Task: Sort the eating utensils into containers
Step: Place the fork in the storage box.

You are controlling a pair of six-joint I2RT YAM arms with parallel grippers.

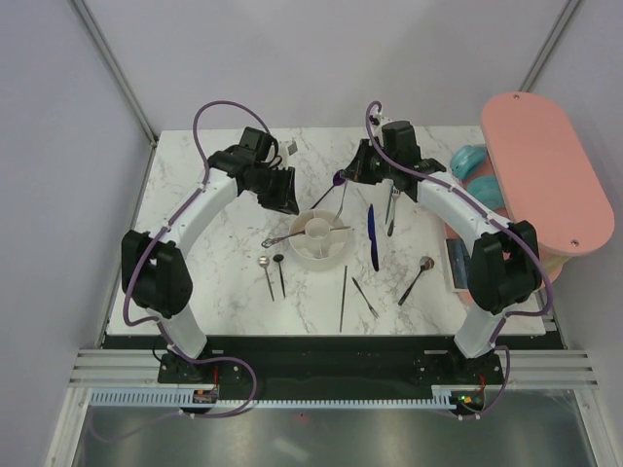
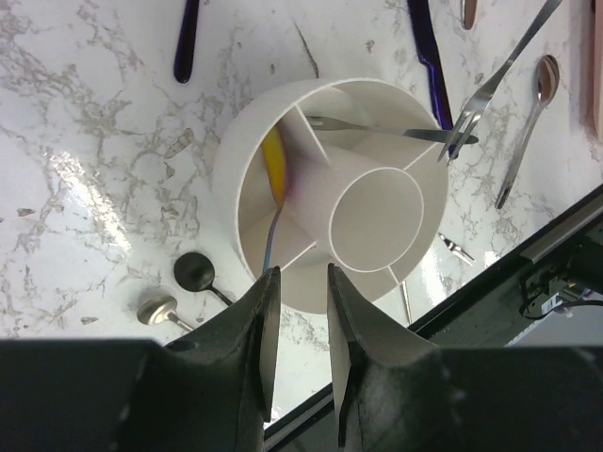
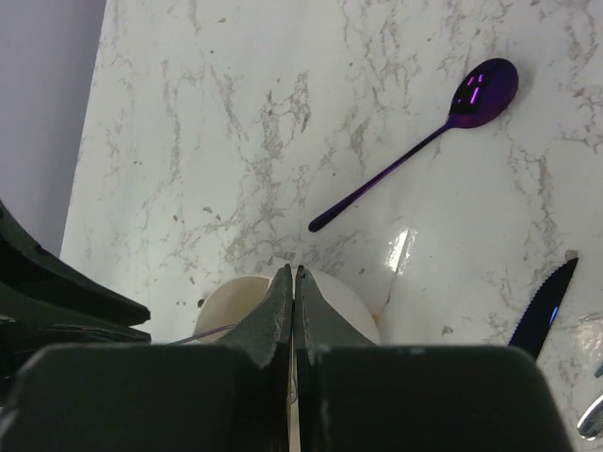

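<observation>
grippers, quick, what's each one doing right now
left gripper: open, nothing between its fingers
right gripper: shut; whether it holds anything cannot be told

White marble-veined table (image 1: 234,311) between pale grey walls (image 1: 58,146), pink oval board (image 1: 545,165) at right.

The right gripper (image 3: 294,273) has its fingers pressed together, with the tips in front of the white holder (image 3: 344,301). A purple spoon (image 3: 400,161) lies on the marble table (image 3: 236,122) beyond the holder, to the right. A blue serrated knife (image 3: 542,311) lies right of the holder.
</observation>
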